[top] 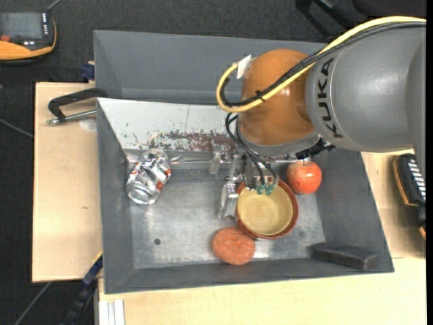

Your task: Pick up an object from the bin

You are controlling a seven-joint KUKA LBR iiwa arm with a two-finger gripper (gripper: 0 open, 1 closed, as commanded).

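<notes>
- Reaching in from the right, my arm (379,80) holds my pincer (229,193) low over the middle of the grey bin (115,208), below my orange wrist cover (274,97).
- Whether my pincer is apart or together I cannot tell.
- Nearest to it stands a round brown bowl (267,215) with a pale tan inside, upright, just to the right of my pincer; whether they touch I cannot tell.
- A red-orange round fruit (304,178) sits just beside the bowl's upper right rim.
- A rough orange-brown ball (233,246) lies by the bowl's lower left edge, near the front wall.
- A crushed silver-and-red can (147,176) lies well apart, at the left.
- A black block (342,254) rests in the lower right corner.
</notes>
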